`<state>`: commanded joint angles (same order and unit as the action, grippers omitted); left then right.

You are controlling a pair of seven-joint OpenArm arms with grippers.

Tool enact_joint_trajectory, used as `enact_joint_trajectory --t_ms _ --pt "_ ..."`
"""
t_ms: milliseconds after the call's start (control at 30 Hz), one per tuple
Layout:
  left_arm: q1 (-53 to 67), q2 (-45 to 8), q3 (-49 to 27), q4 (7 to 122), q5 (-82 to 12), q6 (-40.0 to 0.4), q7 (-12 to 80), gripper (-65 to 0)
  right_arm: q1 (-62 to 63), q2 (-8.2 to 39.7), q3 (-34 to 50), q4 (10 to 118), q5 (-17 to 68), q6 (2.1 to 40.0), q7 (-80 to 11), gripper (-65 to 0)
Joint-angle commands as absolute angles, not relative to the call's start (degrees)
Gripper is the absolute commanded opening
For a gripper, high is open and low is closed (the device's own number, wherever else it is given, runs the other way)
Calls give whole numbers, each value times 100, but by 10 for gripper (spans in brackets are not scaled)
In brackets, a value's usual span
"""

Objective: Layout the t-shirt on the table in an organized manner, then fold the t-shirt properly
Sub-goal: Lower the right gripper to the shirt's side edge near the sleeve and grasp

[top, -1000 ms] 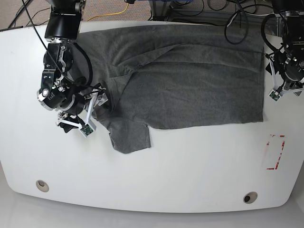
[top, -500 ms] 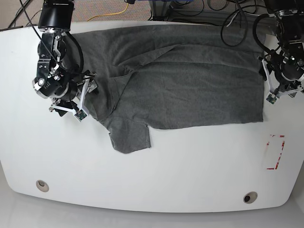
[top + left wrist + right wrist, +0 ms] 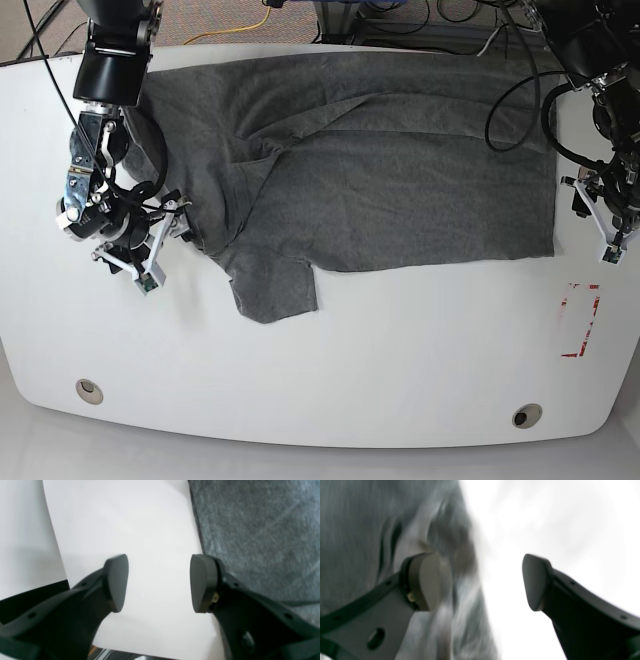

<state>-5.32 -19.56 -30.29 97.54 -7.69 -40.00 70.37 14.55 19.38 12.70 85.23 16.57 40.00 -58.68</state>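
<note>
T-shirt: spread over the far half of the table, 10 to 2 o'clock in the base view, hem edge at 3. One sleeve flap sticks out toward 7 o'clock. Creases run across the chest; not folded.

Right gripper: at 9 o'clock in the base view, at the shirt's left edge. Base view too small to read the jaws. Right wrist view settles it: right gripper jaws spread wide, nothing between them; one fingertip over rumpled grey cloth, the other over bare white table. Blurred view; contact with cloth cannot be told.

Left gripper: at 3 o'clock, just off the hem. Left wrist view: left gripper jaws apart, empty, white table between; shirt edge runs beside the 3 o'clock fingertip.

Base view alone shows red tape rectangle at 4 o'clock, two grommet holes near the front edge.
</note>
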Motion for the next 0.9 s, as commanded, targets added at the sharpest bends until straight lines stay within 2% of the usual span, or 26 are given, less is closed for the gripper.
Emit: enact_joint_trajectory --t_ms 300,900 --pt "-418 -1956 -3029 9754 -769 -4000 7037 -290 1833 1938 1235 7081 1675 4000 -5024 -174" --pt "-365 -2044 -3029 9736 -769 -4000 7037 -290 1675 1648 1235 7020 1666 4000 -5068 -182"
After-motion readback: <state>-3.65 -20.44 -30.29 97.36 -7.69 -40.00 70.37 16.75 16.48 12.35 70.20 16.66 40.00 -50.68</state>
